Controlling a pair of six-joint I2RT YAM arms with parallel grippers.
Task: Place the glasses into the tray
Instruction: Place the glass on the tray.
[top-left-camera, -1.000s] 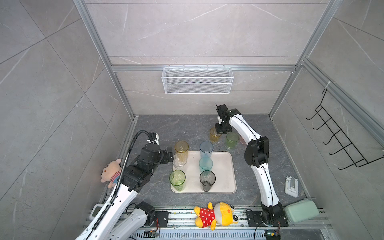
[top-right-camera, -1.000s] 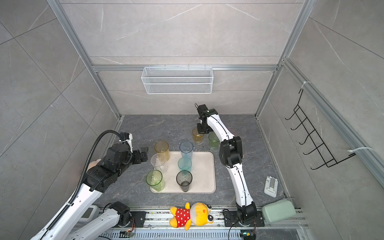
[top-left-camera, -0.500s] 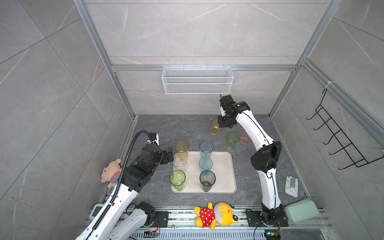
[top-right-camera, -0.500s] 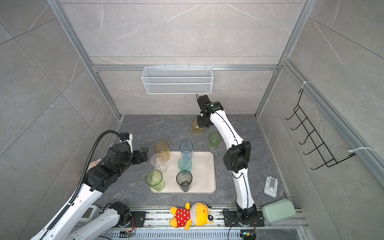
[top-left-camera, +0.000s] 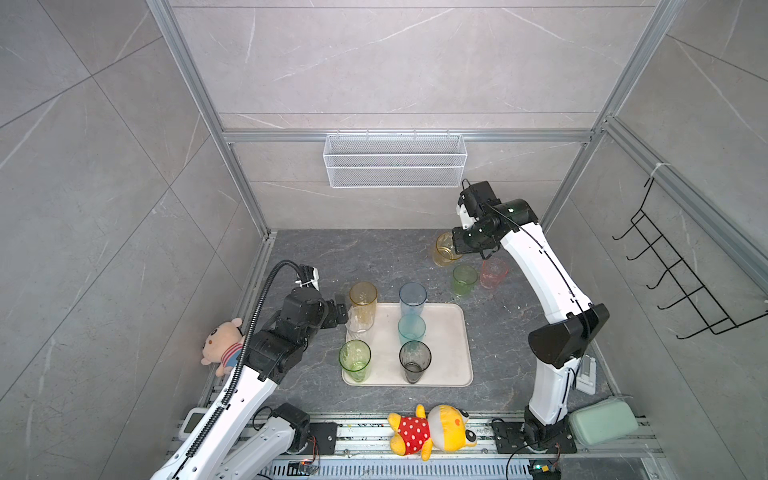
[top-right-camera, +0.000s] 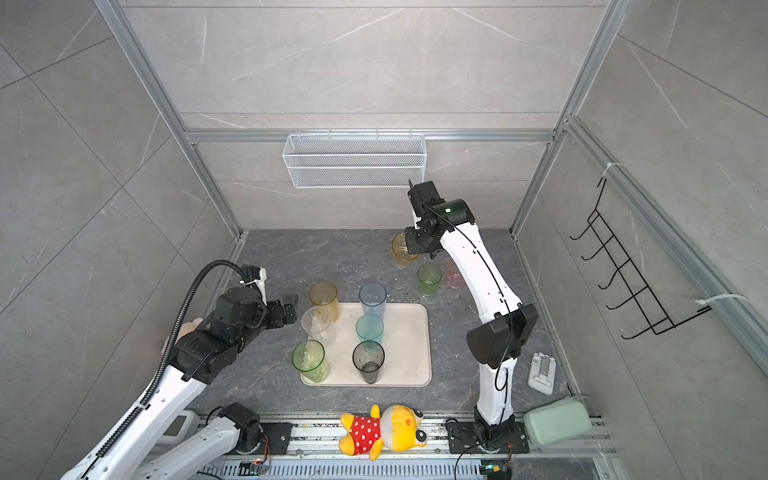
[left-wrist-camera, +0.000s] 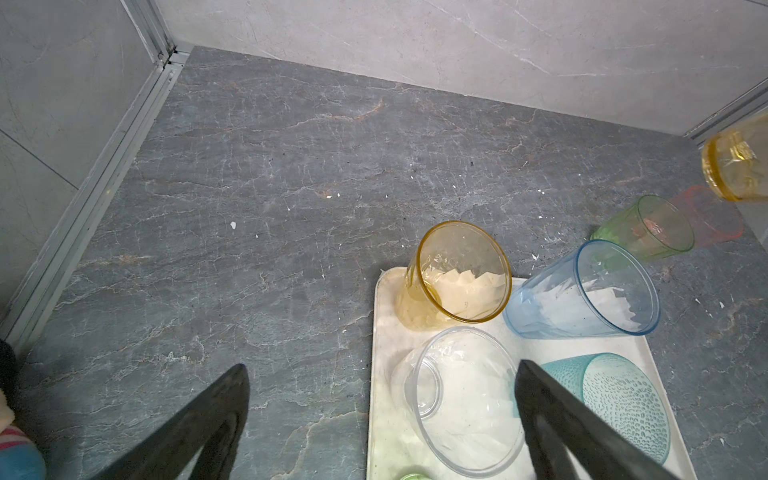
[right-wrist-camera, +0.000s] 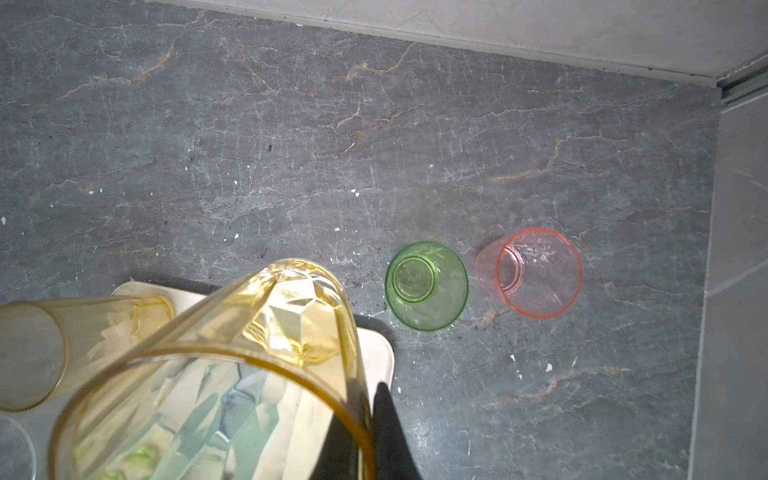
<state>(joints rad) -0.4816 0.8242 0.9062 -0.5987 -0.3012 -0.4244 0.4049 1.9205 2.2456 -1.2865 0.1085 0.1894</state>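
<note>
Right end effector (top-left-camera: 457, 248): clamped on the rim of the yellow faceted translucent tumbler (top-left-camera: 444, 249). The wrist view shows one black finger (right-wrist-camera: 386, 432) outside the wall; the other shows only dimly through the glass.
Held tumbler: hangs tilted and clear of the dark grey stone-pattern counter (top-left-camera: 332, 257), near the back wall, well apart from the tray.
Left end effector (top-left-camera: 341, 309): jaws spread wide and empty, just beside the clear tumbler (top-left-camera: 359, 322) at the tray's left edge.
Tray: large beige-cream plastic tray with a low rim (top-left-camera: 451, 345). It carries the clear tumbler, a tall amber tumbler (top-left-camera: 363, 297), a green tumbler (top-left-camera: 354, 359), a pale blue tumbler (top-left-camera: 412, 298), a teal dimpled tumbler (top-left-camera: 411, 328) and a smoke-grey tumbler (top-left-camera: 414, 359). Its right half is bare.
Off the tray: short green tumbler (top-left-camera: 464, 279) and pink tumbler (top-left-camera: 493, 273), upright on the counter side by side, beyond the tray's far right corner.
Handling, judged: empty, so light. Stiff thin wall, smooth and likely slippery. Whether it is glass or plastic I cannot tell, so treat it as breakable.
Where to hold: the rim pinch suits these open mouths, one finger inside and one outside. Gripped this way the body can swing.
Caution: level the base before release, and aim for the bare right half, away from the crowded left.
</note>
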